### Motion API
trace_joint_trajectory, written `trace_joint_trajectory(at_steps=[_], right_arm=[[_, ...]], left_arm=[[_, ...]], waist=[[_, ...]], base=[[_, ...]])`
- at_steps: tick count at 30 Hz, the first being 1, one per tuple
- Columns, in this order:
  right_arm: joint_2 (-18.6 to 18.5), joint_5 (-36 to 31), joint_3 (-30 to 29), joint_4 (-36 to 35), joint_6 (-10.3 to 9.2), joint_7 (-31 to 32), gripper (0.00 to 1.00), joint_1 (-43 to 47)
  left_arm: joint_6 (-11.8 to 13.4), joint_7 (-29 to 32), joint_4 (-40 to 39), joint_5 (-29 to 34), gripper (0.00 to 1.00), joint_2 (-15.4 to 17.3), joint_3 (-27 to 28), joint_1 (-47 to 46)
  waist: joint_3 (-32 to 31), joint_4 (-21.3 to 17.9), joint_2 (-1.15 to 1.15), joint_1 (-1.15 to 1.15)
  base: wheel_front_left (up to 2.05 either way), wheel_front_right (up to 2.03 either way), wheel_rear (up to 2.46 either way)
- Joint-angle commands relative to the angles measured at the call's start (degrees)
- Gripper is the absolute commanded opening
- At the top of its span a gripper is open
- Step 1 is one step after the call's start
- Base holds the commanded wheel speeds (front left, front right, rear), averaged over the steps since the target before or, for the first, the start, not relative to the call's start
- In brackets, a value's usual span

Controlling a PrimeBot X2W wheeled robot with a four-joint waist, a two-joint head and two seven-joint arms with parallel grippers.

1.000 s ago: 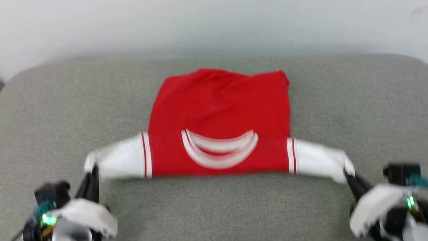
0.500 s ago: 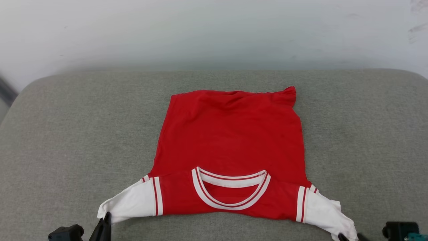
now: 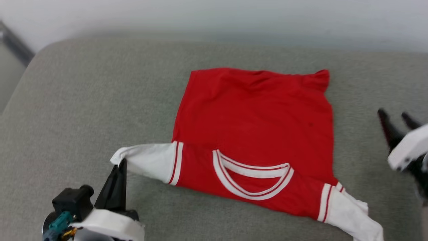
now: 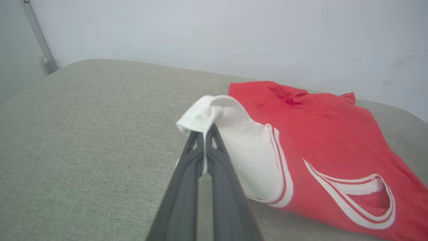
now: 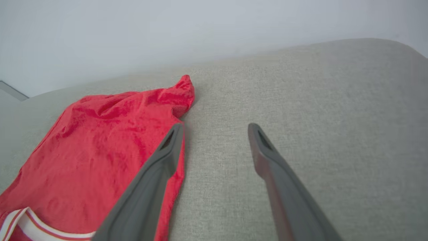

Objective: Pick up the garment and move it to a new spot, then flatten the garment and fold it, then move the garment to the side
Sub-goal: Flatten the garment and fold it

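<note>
Where the left hand (image 3: 121, 164) was pinched fully shut, it had the cuff of a white sleeve (image 3: 147, 160) nipped between its fingertips and raised slightly off the grey padded surface (image 3: 83, 100). Ahead of that hand and to its right, the rest of the red shirt (image 3: 254, 113) lay spread on the surface, striped collar (image 3: 252, 174) nearest the robot and hem farthest. The right hand (image 3: 394, 115) stood wide open with nothing in it, just beside the shirt's side edge. The other sleeve (image 3: 351, 217) lay loose behind and to the left of it. Just ahead of its left finger, the hem corner (image 3: 317, 78) was puckered up. The cloth looked light, soft and limp, so it would likely sag and drag from any single hold. The cuffs, shoulder seams and hem corners seemed the surest places to grip, one in each hand.
</note>
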Motion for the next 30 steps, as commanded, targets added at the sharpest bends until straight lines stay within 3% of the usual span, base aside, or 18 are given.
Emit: trace_joint_trajectory(at_steps=[1,7,10,16,22,23,24,30], right_arm=[[-1.2,0.3,-0.2,2.0,0.0,1.7,1.0,-3.7],[-6.5,-1.0,0.8,12.5,0.0,14.4,1.0,-19.2],[-7.4,-2.4,1.3,16.1,0.0,19.7,1.0,-24.8],[-6.7,-5.2,1.7,22.0,0.0,25.2,1.0,-31.3],[-4.6,-7.3,-0.1,29.9,-0.01,32.3,1.0,-30.0],[-4.3,-7.5,-0.4,30.5,-0.01,32.9,0.45,-29.7],[-4.2,-7.6,-0.6,30.5,-0.01,33.1,0.0,-29.7],[-6.3,-8.3,0.5,26.9,-0.01,30.6,0.0,-31.7]], left_arm=[[-0.4,-0.4,-0.6,0.6,0.0,-0.3,-0.4,-1.6],[-2.3,-2.1,-1.7,1.5,0.0,-2.6,-2.8,-6.9],[-3.3,-3.1,-0.8,1.5,0.0,-3.7,-3.6,-8.9],[-5.0,-4.6,1.5,1.4,0.0,-5.1,-4.2,-12.2],[-6.2,-5.4,4.6,1.1,0.0,-6.0,-4.6,-14.0],[-6.3,-5.5,5.1,1.1,0.0,-6.1,-4.7,-14.1],[-6.3,-5.6,5.5,1.0,0.0,-6.2,-4.7,-14.2],[-6.4,-5.9,7.6,0.6,0.0,-5.8,-4.2,-13.2]], waist=[[4.7,4.0,0.0,0.0],[11.6,9.3,0.0,0.0],[14.3,11.3,0.0,0.0],[18.1,13.3,0.0,0.0],[18.3,13.8,0.0,0.0],[18.0,13.8,0.0,0.0],[17.7,13.7,0.0,0.0],[14.6,12.5,0.0,0.0]], base=[[0.0,0.0,0.0],[0.0,0.0,0.0],[0.0,0.0,0.0],[0.0,0.0,0.0],[0.0,0.0,0.0],[0.0,0.0,0.0],[0.0,0.0,0.0],[0.0,0.0,0.0]])
